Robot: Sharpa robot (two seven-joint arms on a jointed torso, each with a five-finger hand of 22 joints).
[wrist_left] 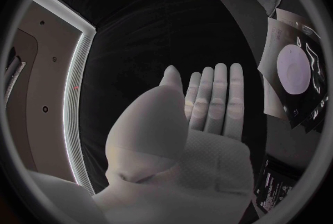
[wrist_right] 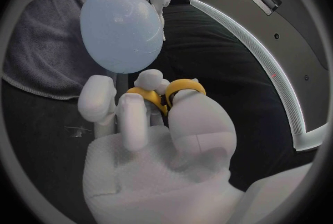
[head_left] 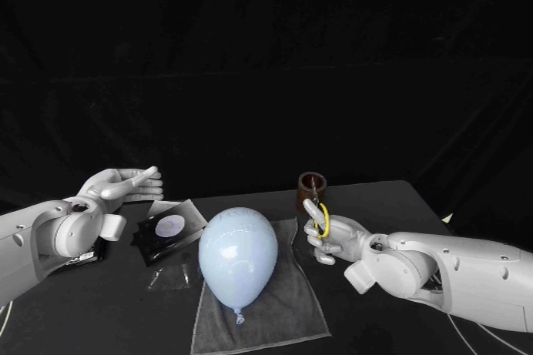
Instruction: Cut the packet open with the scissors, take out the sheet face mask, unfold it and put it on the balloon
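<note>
Currently the scissors (wrist_right: 183,86) are gripped by the right hand (head_left: 333,239), just beside the balloon (head_left: 236,253) on its towel (head_left: 298,313). The packet (head_left: 166,228) is laid at the balloon's other side, near the flat, empty left hand (head_left: 128,184). The balloon could be burst if the blades are swung close

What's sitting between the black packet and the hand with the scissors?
The pale blue balloon, lying on the grey towel, as the head view shows.
</note>
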